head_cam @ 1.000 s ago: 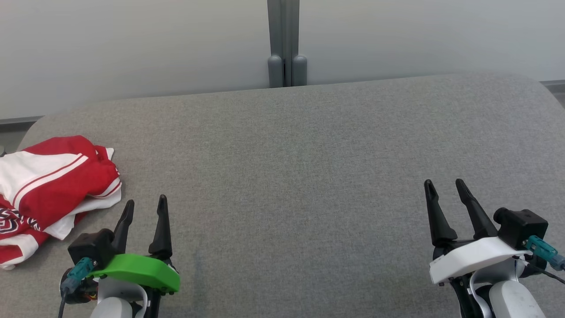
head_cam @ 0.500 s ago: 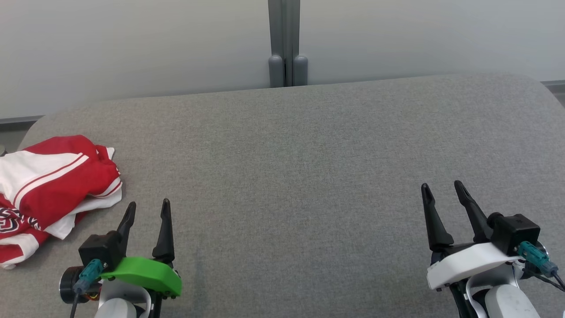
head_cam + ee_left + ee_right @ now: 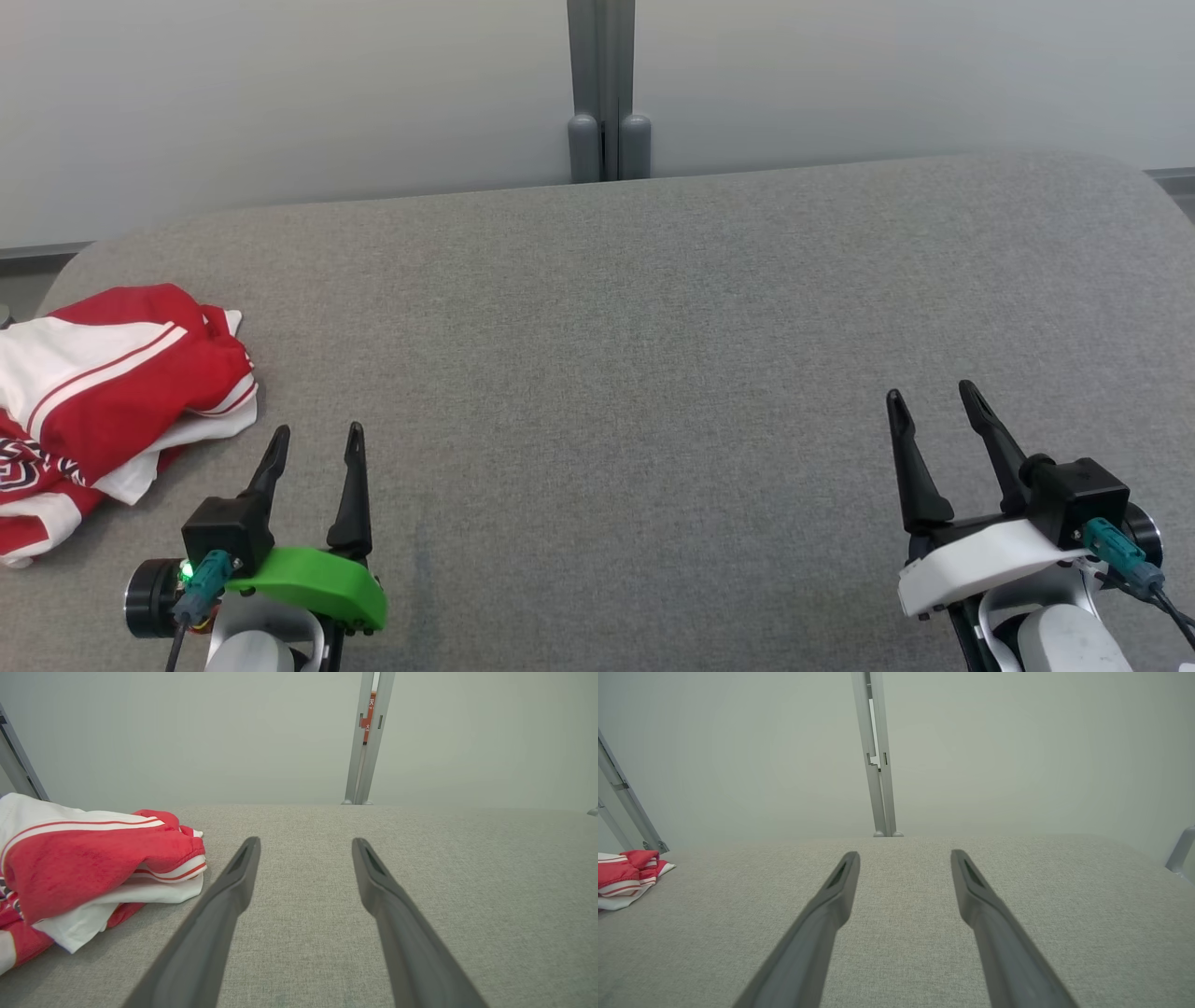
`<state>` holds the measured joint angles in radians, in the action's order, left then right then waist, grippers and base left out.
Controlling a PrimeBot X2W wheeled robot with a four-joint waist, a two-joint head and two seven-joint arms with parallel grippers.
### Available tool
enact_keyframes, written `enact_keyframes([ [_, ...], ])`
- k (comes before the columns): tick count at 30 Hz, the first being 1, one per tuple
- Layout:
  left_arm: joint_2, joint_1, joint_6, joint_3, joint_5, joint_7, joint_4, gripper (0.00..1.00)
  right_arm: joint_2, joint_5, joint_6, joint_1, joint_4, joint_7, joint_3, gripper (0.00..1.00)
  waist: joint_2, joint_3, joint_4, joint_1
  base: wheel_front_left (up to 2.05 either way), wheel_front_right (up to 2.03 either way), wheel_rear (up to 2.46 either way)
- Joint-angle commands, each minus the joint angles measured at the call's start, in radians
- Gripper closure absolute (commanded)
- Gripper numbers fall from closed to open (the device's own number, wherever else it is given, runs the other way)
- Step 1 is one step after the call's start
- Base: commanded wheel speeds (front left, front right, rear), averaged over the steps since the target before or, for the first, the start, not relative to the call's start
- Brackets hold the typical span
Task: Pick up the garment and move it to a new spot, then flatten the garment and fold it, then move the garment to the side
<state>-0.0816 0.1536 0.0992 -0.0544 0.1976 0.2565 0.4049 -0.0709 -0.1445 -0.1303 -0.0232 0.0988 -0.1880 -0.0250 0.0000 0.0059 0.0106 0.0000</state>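
Though it's near, garment [image 3: 112, 392] seems clear of left end effector [image 3: 318, 429]

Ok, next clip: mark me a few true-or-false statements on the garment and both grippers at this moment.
1. The garment lies at the left end of the grey surface. True.
2. The left gripper holds the garment. False: its jaws are open and empty, beside the garment.
3. The right gripper has open jaws over bare surface. True.
4. The garment is blue and yellow. False: it is red and white.
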Motion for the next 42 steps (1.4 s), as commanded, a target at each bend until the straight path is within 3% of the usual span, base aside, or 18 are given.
enact_keyframes([
  [1, -0.001, 0.012, -0.003, 0.004, -0.015, 0.007, 0.003, 0.0, 0.002, 0.018, -0.001, 0.014, 0.0, -0.008, 0.001, 0.0, 0.0, 0.001, 0.0, 0.0, 0.0, 0.0, 0.0],
  [13, 0.006, 0.007, -0.003, 0.017, -0.015, 0.009, 0.008, 0.0, 0.012, 0.009, -0.001, 0.016, 0.013, -0.018, 0.012, 0.0, 0.0, 0.001, 0.007, 0.0, 0.0, 0.0, 0.0],
  [19, 0.01, 0.021, -0.011, 0.021, -0.015, 0.009, 0.008, 0.0, 0.013, 0.009, -0.001, 0.014, 0.005, -0.012, 0.002, 0.0, 0.0, 0.009, 0.043, 0.0, 0.0, 0.0, 0.0],
  [42, 0.011, 0.033, -0.031, 0.123, 0.006, 0.008, -0.025, 0.0, -0.009, -0.01, 0.0, -0.037, -0.059, 0.053, -0.098, 0.0, 0.0, 0.066, 0.389, 0.0, 0.0, 0.0, 0.0],
])
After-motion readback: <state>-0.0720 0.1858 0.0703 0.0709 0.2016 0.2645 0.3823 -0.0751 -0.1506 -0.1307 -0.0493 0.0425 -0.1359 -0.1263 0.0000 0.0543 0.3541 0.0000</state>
